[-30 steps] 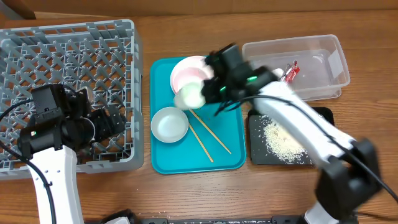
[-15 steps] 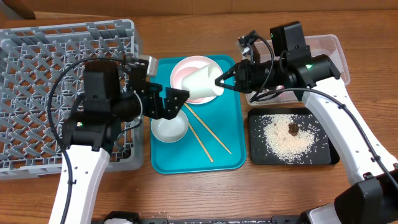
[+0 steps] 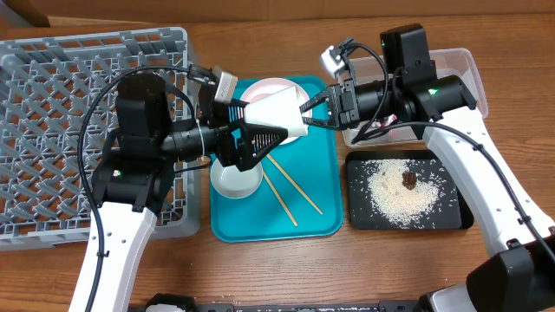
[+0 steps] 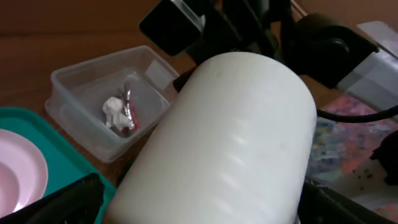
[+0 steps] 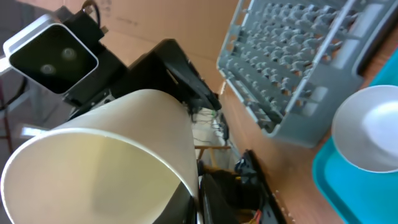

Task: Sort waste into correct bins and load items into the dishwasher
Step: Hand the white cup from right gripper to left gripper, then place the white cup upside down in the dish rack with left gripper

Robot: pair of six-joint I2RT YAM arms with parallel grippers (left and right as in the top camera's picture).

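Observation:
A small white cup (image 3: 276,111) hangs on its side above the teal tray. My right gripper (image 3: 305,115) is shut on its rim; in the right wrist view the fingers pinch the cup (image 5: 106,168) wall. My left gripper (image 3: 270,121) is open, with a finger on either side of the cup's body (image 4: 230,143). I cannot tell whether the fingers touch it. The white plate with the pink bowl (image 3: 258,94), the white bowl (image 3: 236,173) and two chopsticks (image 3: 290,191) lie on the teal tray. The clear tub (image 4: 81,81) holds the red wrapper (image 4: 129,112) and foil ball (image 4: 114,111).
The grey dish rack (image 3: 52,87) fills the left side. The black tray (image 3: 451,217) at the right front holds rice (image 3: 395,195) and a brown lump (image 3: 408,179). The teal tray (image 3: 321,217) lies in the middle. Both grippers meet above it.
The left arm swung from the rack to the middle, and its open fingers now reach around the cup. The right gripper has lifted the cup off the tray and holds it there.

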